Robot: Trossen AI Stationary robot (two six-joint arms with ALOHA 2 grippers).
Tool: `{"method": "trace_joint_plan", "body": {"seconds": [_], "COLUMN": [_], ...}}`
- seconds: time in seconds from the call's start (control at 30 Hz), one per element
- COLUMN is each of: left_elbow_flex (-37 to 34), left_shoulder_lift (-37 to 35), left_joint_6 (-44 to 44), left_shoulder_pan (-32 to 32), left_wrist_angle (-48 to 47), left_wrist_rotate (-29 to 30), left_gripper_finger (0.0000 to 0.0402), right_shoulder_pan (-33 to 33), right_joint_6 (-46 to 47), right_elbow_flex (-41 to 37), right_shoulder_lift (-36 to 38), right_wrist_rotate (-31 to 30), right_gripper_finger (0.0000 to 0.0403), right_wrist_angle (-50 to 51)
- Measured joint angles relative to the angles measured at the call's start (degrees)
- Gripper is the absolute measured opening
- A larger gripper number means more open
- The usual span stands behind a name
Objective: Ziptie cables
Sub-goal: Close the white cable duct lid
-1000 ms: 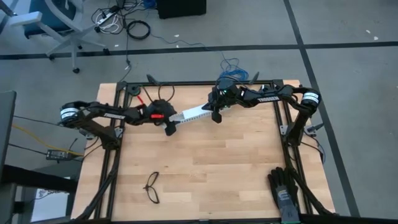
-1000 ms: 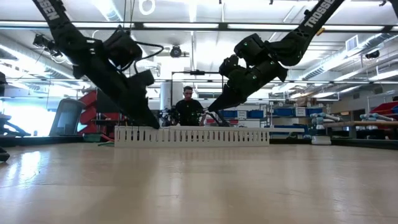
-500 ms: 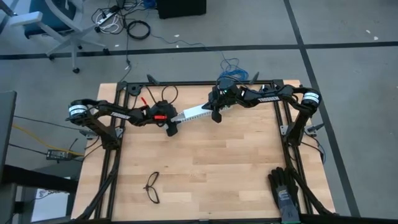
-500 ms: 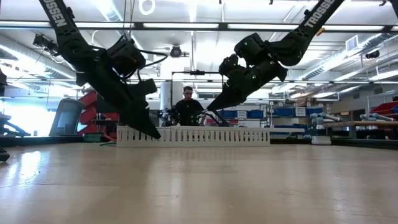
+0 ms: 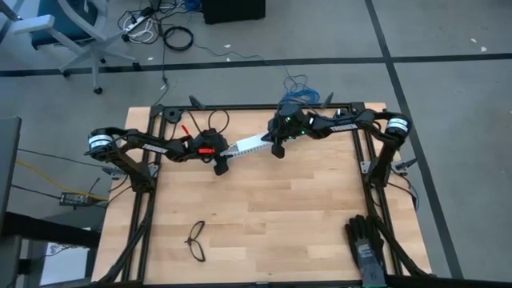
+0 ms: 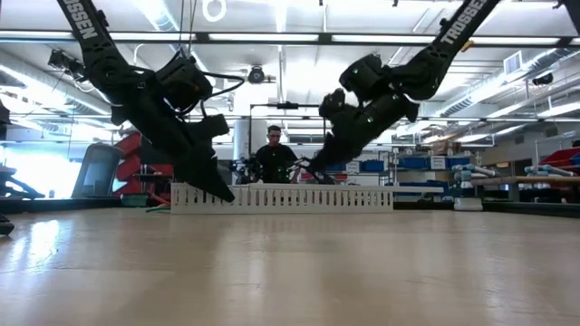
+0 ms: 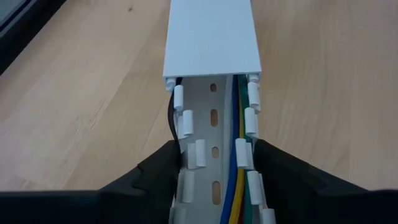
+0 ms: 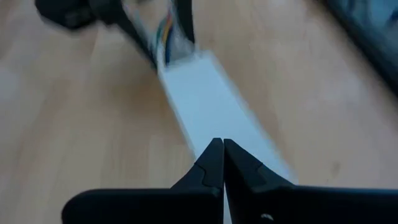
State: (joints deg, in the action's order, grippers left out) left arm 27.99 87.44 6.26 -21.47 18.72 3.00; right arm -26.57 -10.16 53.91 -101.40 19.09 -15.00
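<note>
Right, my left gripper [image 7: 214, 168] has its fingers [image 7: 155, 171] apart, straddling the slotted white duct [image 7: 214, 118] at its near end. The cables [image 7: 237, 186] (blue, yellow, green) lie inside the duct btwn those fingers. My right gripper [image 8: 222, 163] is pinched together, tips just above the duct's white cover [image 8: 214, 115] at the far end.

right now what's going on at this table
Two arms work on a white slotted cable duct lying near the table's far edge. The left gripper straddles its open end, where coloured cables run inside. The right gripper, fingers shut, is over the white cover on the other part. Glasses lie near the front, untouched.
</note>
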Motion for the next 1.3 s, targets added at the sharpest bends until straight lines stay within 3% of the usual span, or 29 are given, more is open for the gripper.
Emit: {"method": "trace_joint_plan", "body": {"seconds": [0.2,0.33,0.4,0.47,0.83,1.3], "left_elbow_flex": [-0.01,-0.02,-0.04,-0.04,0.02,-0.02], "left_shoulder_lift": [-0.02,-0.04,-0.07,-0.09,0.0,-0.42], "left_joint_6": [0.91,0.89,0.85,0.94,0.75,-4.95], "left_shoulder_pan": [-0.02,-0.09,-0.31,-0.33,-0.55,-0.56], "left_wrist_angle": [-0.02,-0.03,-0.29,-0.26,-0.15,-0.46], "left_wrist_rotate": [0.1,-0.09,-0.19,-0.21,0.29,-1.19], "left_gripper_finger": [0.0204,0.0204,0.0204,0.0204,0.0207,0.0329], "right_shoulder_pan": [0.06,1.93,3.41,4.19,5.44,4.8], "right_joint_6": [1.29,2.59,2.39,0.06,-3.51,-3.62], "right_elbow_flex": [2.25,9.01,12.41,14.15,14.2,14.18], "right_shoulder_lift": [-6.44,-13.91,-15.57,-15.6,-4.84,-3.61], "right_wrist_rotate": [0.84,6.02,2.43,-0.37,2.53,2.8], "right_gripper_finger": [0.0,0.0,0.0,0.0,0.0,0.0], "right_wrist_angle": [0.01,-0.9,1.65,4.59,6.61,9.75]}}
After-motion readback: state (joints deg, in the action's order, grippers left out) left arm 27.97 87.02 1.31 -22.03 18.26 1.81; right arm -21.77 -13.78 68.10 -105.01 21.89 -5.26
